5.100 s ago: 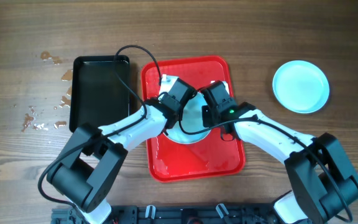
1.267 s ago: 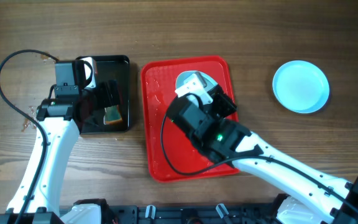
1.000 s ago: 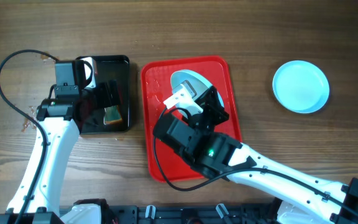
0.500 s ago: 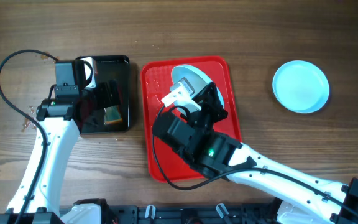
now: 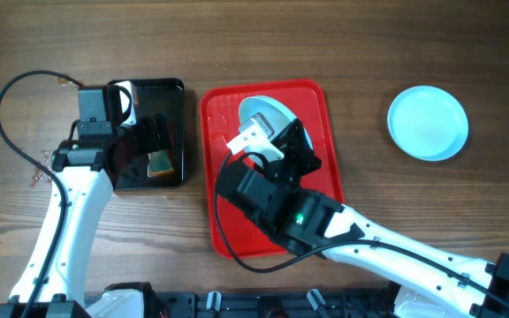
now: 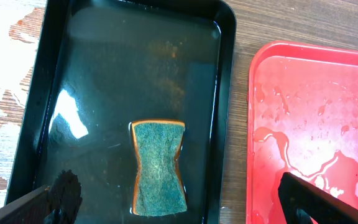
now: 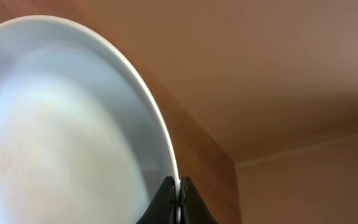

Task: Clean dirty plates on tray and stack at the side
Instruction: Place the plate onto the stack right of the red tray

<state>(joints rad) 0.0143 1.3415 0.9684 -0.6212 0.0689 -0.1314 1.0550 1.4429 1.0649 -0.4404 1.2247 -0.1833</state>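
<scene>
A pale blue plate (image 5: 258,114) is held tilted on edge above the far end of the red tray (image 5: 325,208). My right gripper (image 5: 279,132) is shut on its rim. In the right wrist view the plate (image 7: 61,124) fills the left side, and my right gripper (image 7: 178,198) pinches its thin edge. Another pale blue plate (image 5: 427,122) lies flat on the table at the right. My left gripper (image 5: 157,148) hovers open over the black tray, its fingers (image 6: 319,200) spread wide either side of a green sponge (image 6: 159,167).
The black tray (image 5: 140,93) holds shallow water and the sponge (image 5: 160,163). The red tray (image 6: 316,124) is wet with streaks of water. Water spots (image 5: 60,168) mark the wood left of the black tray. The left arm's cable (image 5: 11,97) loops over the table.
The right arm has lifted the plate and tipped it up on edge over the tray. The left arm has moved from the red tray to the black tray.
</scene>
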